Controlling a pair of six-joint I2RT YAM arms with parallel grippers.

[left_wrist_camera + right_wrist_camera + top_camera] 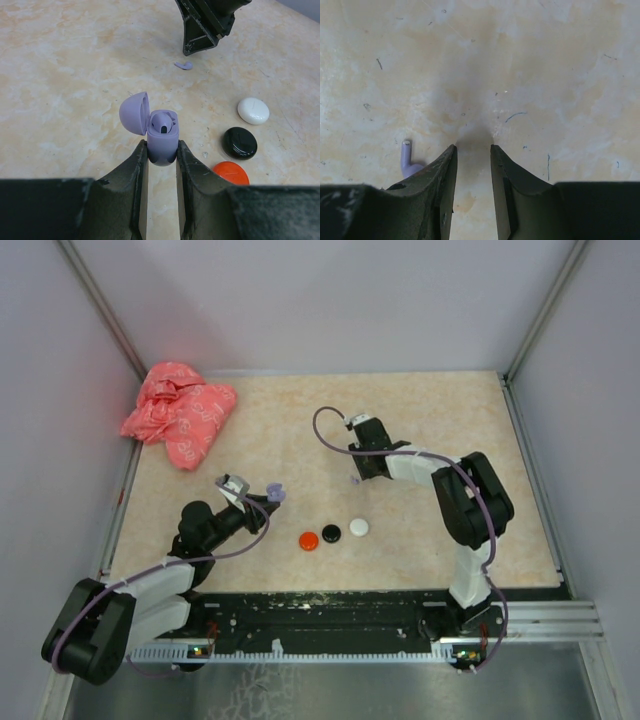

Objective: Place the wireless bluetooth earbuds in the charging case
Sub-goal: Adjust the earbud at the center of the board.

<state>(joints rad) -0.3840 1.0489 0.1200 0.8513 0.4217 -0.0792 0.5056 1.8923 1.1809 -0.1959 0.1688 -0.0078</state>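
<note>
The left pincer [161, 144] is clamped narrowly on the lower body of the lilac charging case [162, 151]. It holds the case upright and off the worktop [450, 410], with the hinged lid [134, 112] swung back to one side. The grip sits low on the shell, probably to leave the mouth uncovered and facing up, so a piece can be dropped in from above. One lilac earbud [162, 123] already sits in a socket just above the fingertips. The place next to it is hard to make out.

The right pincer [472, 147] hangs close over the worktop, well ahead of the left one. Its jaws stand a narrow gap apart with only bare worktop showing between them. The loose lilac earbud [406, 157] lies flat, stem pointing away, just beside the outer face of one finger [440, 175], so it is outside the gap and not held. Being so small and low, it likely calls for a sideways shift to centre the jaws over it before they close.

The white disc [253, 110], black disc [239, 142] and orange-red disc [231, 172] lie in a row to the side of the left pincer. They are apart from both arms and untouched. A crumpled pink bag [178, 412] sits at the far corner, well beyond the left pincer.
</note>
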